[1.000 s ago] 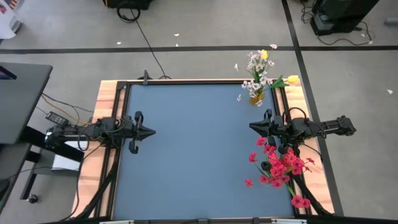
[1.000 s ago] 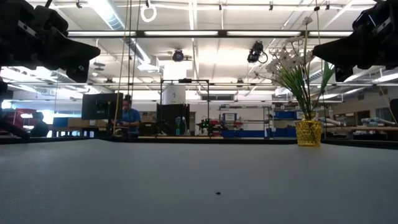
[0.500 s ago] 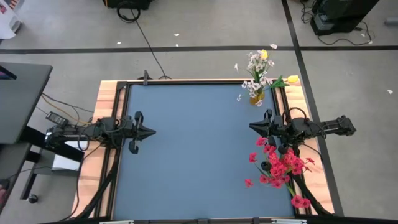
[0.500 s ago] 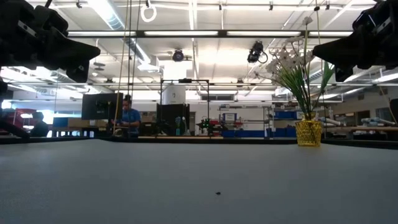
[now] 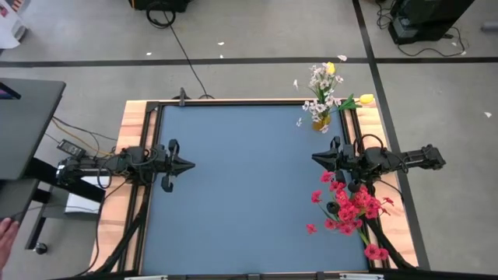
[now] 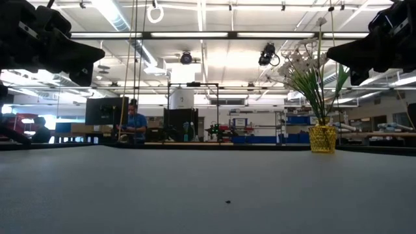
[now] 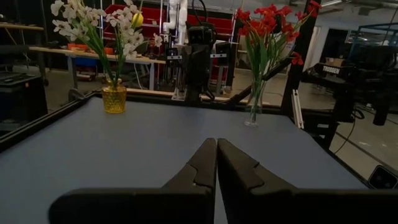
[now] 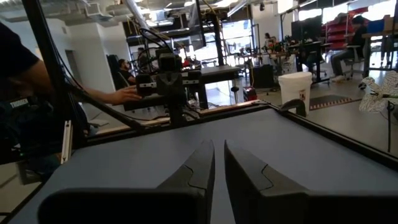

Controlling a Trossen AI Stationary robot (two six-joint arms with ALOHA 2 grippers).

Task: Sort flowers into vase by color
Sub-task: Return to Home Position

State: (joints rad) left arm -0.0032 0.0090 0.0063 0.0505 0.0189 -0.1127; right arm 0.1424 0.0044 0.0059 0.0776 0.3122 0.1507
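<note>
From above, the blue table (image 5: 241, 187) is bare in the middle and an arm rests at each side edge, both pointing inward. The left gripper (image 5: 189, 164) and the right gripper (image 5: 315, 158) each taper to a single point, with the fingers drawn together and nothing between them. At the far right corner a yellow vase (image 5: 320, 123) holds white sprays (image 5: 319, 82) and yellow tulips (image 5: 366, 99). The red flowers (image 5: 354, 204) spread in a cluster near the right edge, just beside the right arm on its near side. A hand (image 5: 6, 232) shows at the picture's lower left edge, well off the table. At table height, the yellow vase stands upright at the far right with green stems fanning up from it. Both arms hang dark in the upper corners, and a person (image 6: 135, 122) in a blue top sits in the room beyond. From the left wrist, that gripper's two fingers press flat against each other. Across the table the yellow vase stands to one side of the right arm and a clear vase (image 7: 253, 112) with the red flowers to the other. From the right wrist, its fingers are narrow, with only a thin slit between them. Beyond the left arm a person's arm (image 8: 99, 94) reaches toward the frame, and a white bucket (image 8: 294, 87) stands on the floor.
</note>
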